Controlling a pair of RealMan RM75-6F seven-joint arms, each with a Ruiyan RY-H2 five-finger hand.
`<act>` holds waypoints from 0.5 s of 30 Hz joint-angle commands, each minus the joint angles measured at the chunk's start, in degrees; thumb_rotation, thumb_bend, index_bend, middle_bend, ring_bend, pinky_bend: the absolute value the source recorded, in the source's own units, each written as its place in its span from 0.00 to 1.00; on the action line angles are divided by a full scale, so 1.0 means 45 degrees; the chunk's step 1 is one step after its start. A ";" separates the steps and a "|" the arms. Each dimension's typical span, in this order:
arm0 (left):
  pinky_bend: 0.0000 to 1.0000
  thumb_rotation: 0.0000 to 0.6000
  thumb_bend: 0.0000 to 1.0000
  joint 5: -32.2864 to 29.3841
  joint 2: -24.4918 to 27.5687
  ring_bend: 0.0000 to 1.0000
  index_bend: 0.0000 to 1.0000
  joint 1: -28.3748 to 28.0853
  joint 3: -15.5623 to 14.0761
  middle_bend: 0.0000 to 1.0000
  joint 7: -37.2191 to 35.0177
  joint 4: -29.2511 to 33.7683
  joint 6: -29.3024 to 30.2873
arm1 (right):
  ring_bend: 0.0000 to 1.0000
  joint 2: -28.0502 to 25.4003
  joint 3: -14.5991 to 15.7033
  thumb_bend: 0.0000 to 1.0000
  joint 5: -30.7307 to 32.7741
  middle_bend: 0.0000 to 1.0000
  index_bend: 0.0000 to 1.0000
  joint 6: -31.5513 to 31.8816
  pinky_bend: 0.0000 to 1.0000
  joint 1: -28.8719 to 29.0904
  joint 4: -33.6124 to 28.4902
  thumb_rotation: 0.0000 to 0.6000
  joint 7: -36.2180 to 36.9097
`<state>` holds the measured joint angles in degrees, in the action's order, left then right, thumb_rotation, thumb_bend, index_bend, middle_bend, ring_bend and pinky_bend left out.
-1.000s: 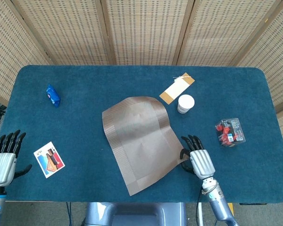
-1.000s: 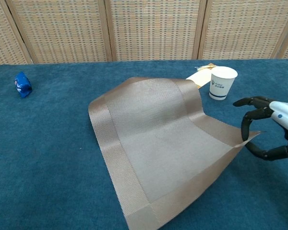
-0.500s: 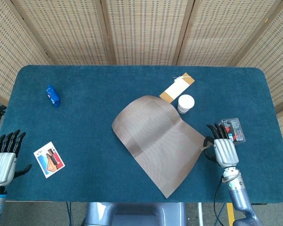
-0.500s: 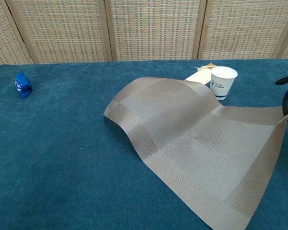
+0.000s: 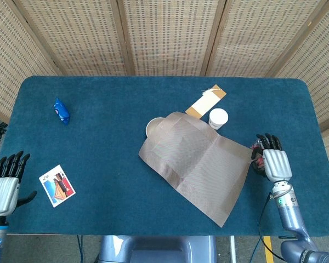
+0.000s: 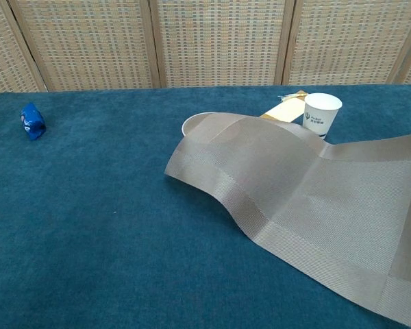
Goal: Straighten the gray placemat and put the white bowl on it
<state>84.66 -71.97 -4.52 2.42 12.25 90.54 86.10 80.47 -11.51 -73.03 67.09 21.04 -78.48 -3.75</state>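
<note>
Head view: your right hand (image 5: 275, 163) pinches the right edge of the gray placemat (image 5: 200, 159), fingers curled on it. Mat lies skewed mid-table, humped over the white bowl (image 5: 153, 127), whose rim peeks out at its far-left corner. Paper cup (image 5: 218, 118) just beyond the mat. Your left hand (image 5: 4, 186) sits near-left, fingers straight, holding nothing.

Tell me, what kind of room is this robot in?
Probably a robot practice room, not a real kitchen: a table covered in dark blue carpet-like cloth, woven wicker folding screens behind it, and odd props like the white paper cup and gray woven placemat.
</note>
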 commanded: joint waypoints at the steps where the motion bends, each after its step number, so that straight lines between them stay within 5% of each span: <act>1: 0.00 1.00 0.15 0.0008 0.0002 0.00 0.00 -0.0001 -0.0007 0.00 0.0011 0.0004 -0.0003 | 0.00 -0.0176 -0.0107 0.61 0.0274 0.20 0.67 -0.0217 0.00 0.0167 -0.0028 1.00 -0.0428; 5: 0.00 1.00 0.14 0.0010 -0.0003 0.00 0.00 -0.0013 -0.0030 0.00 0.0049 -0.0009 -0.0045 | 0.00 -0.0294 -0.0086 0.55 0.0337 0.16 0.64 -0.0138 0.00 0.0147 -0.0136 1.00 -0.0587; 10: 0.00 1.00 0.14 0.0017 -0.0001 0.00 0.00 -0.0012 -0.0035 0.00 0.0057 -0.0005 -0.0040 | 0.00 -0.0602 0.0137 0.35 0.0150 0.01 0.46 0.0125 0.00 -0.0103 -0.0369 1.00 -0.0429; 15: 0.00 1.00 0.14 0.0038 -0.0019 0.00 0.00 -0.0013 -0.0050 0.00 0.0077 -0.0021 -0.0036 | 0.00 -0.0975 0.0342 0.24 0.0138 0.00 0.28 0.0585 0.00 -0.0577 -0.0761 1.00 -0.0239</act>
<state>84.83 -72.06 -4.57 2.19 12.60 90.45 85.94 76.32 -10.18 -72.38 69.44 18.75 -81.61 -5.08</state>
